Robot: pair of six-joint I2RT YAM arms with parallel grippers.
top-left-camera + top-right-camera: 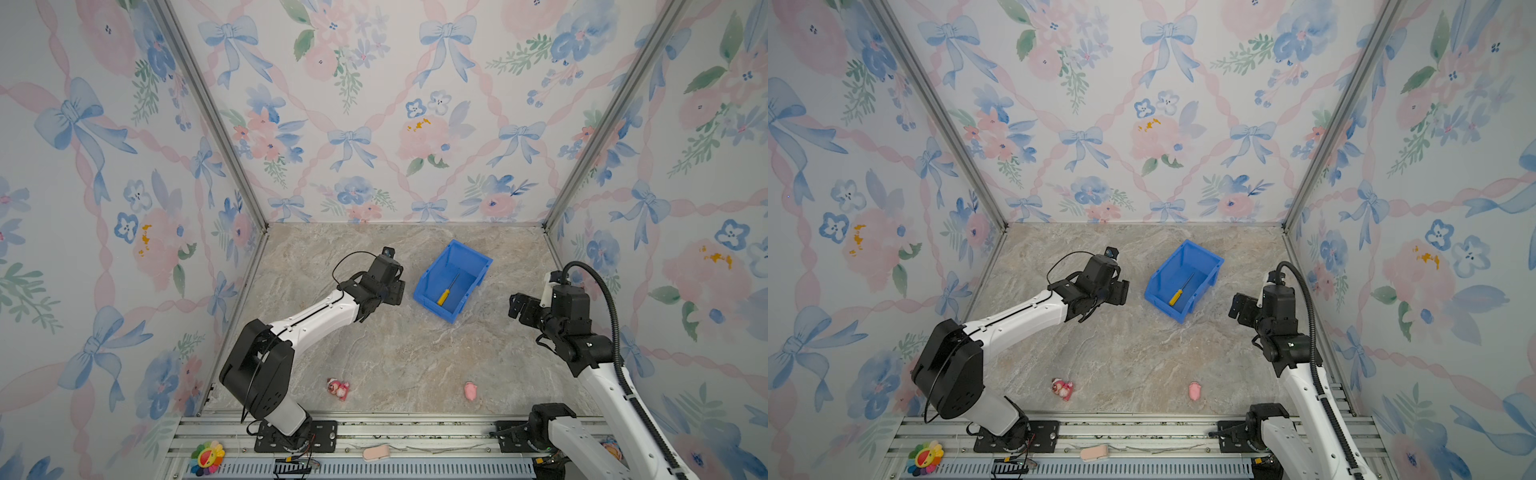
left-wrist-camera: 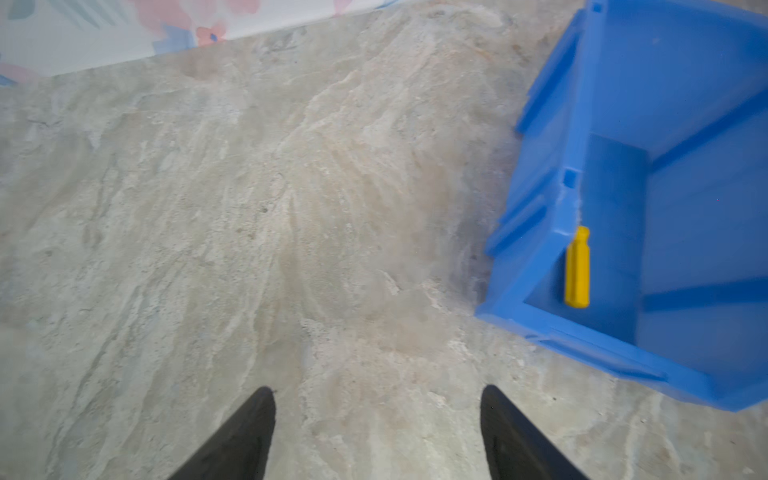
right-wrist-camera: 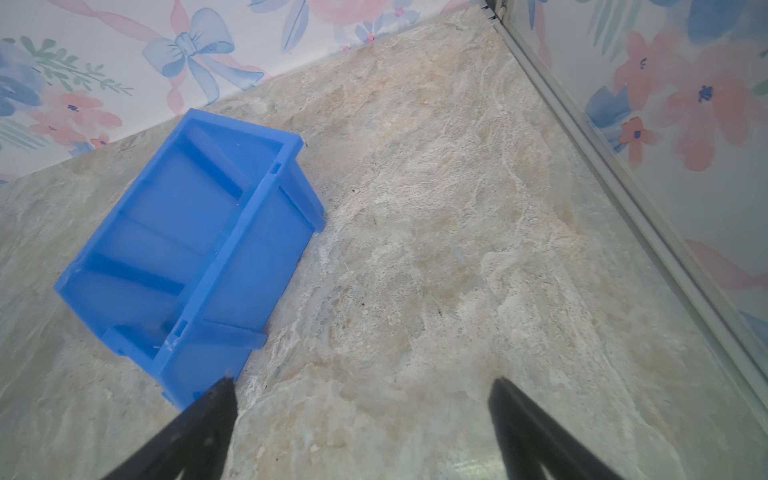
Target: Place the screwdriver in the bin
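The blue bin (image 1: 430,272) (image 1: 1160,275) stands askew on the marble table, right of centre. Inside it, on the floor of the bin, lies the screwdriver (image 1: 446,294) (image 1: 1178,294), yellow handle toward the front. My left gripper (image 1: 395,292) (image 1: 1121,293) hovers just left of the bin, open and empty. The left wrist view shows it (image 2: 378,390) over bare table, with the bin (image 2: 540,232) and the yellow handle (image 2: 577,270) off to one side. My right gripper (image 1: 515,305) (image 3: 363,380) is open and empty beside the bin (image 3: 253,249). The bin's wall hides the screwdriver in that view.
Two small pink toys (image 1: 338,388) (image 1: 470,390) lie near the table's front edge. A colourful flower toy (image 1: 207,457) and a pink object (image 1: 376,452) rest on the front rails. Floral walls close in the back and both sides.
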